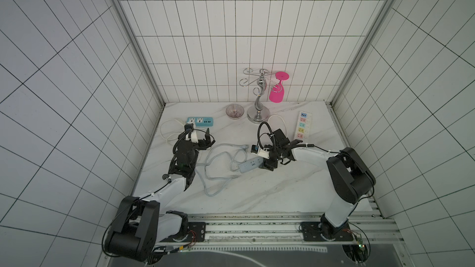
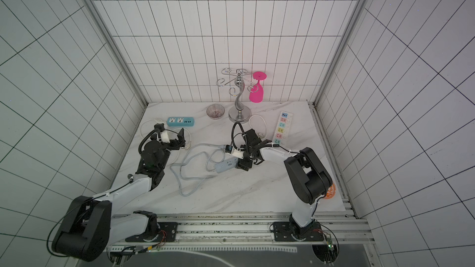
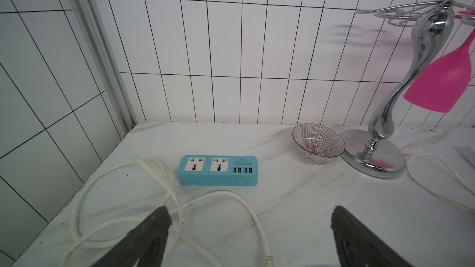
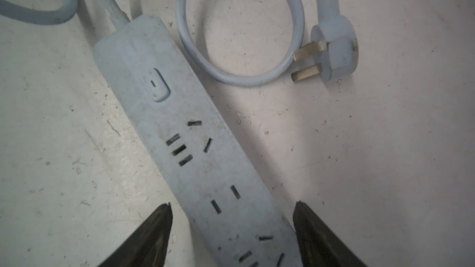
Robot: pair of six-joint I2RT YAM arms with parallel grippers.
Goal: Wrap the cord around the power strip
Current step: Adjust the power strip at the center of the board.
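In both top views, the power strip point(image 1: 250, 166) lies mid-table, its cord point(image 1: 228, 145) sprawled loose, unwrapped. Left wrist view: the left gripper point(image 3: 250, 214) hangs empty, jaws wide apart, facing a teal strip point(image 3: 218, 169). Right wrist view: the right gripper point(image 4: 231, 206) has its 2 jaws apart, straddling the power strip, probably to pin it.

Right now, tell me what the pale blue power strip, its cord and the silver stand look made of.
Power strip: likely moulded hard plastic, matt, with scuffs and grime around the slots.
Cord: seemingly rubbery or vinyl sheathing, matt, bending in smooth loops; the plug has brass-coloured prongs.
Stand: probably polished chromed metal, with mirror-like reflections.
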